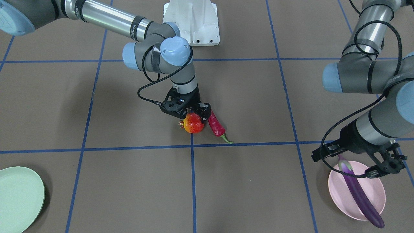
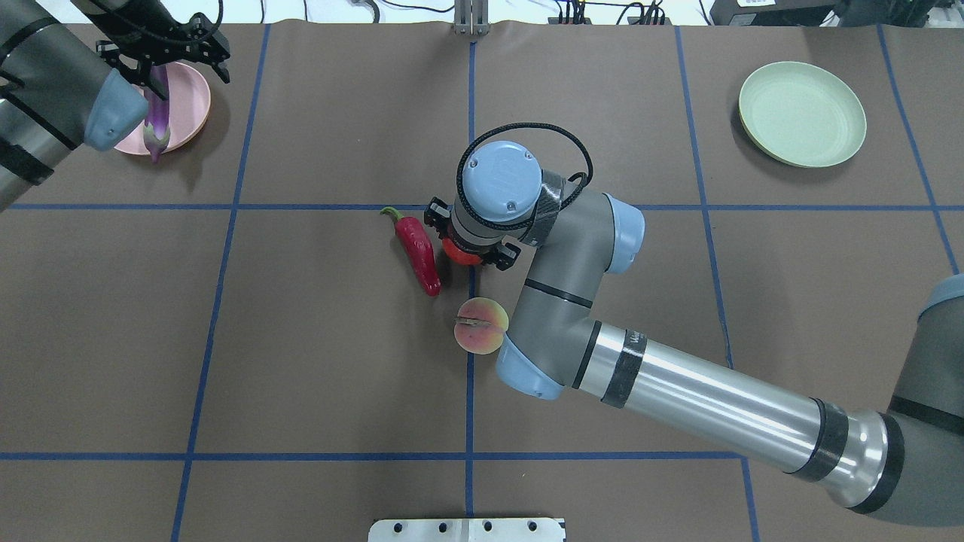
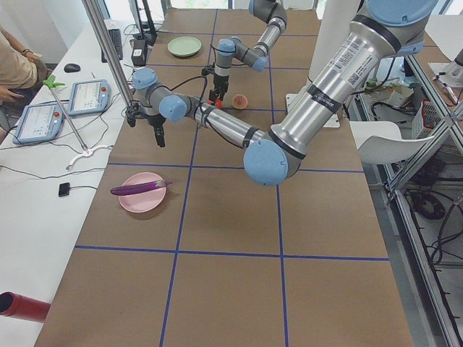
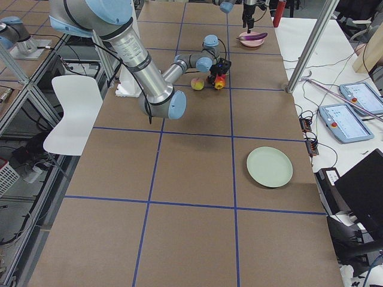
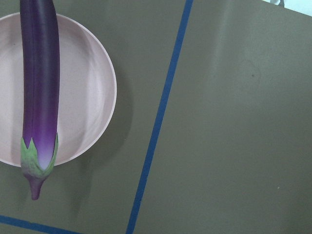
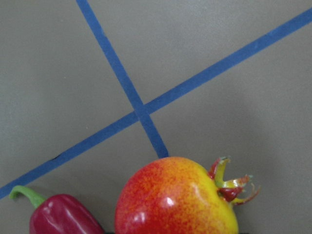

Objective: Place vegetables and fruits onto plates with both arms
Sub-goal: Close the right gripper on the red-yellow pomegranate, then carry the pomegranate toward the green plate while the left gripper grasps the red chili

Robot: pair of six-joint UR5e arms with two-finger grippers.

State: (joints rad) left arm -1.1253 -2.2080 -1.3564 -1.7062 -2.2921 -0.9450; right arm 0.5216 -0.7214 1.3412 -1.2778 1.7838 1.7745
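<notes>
My right gripper [image 1: 195, 117] stands over the red-orange pomegranate [image 1: 193, 124] at the table's middle, its jaws on either side and starting to close; the fruit fills the bottom of the right wrist view [image 6: 175, 200]. The red chili [image 1: 216, 124] lies right beside it. The peach [image 2: 481, 325] lies just behind, against the right arm's elbow. The purple eggplant [image 1: 359, 191] lies across the pink plate [image 1: 339, 187], its tip over the rim. My left gripper [image 1: 359, 158] hangs open and empty above the eggplant's cap end. The mint green plate [image 2: 802, 113] holds nothing.
The white robot base [image 1: 190, 22] stands at the table's near edge. Blue tape lines [image 1: 192, 181] grid the brown table top. A side bench with tablets [image 3: 87, 97] and a metal post [image 3: 108, 65] run along the far side.
</notes>
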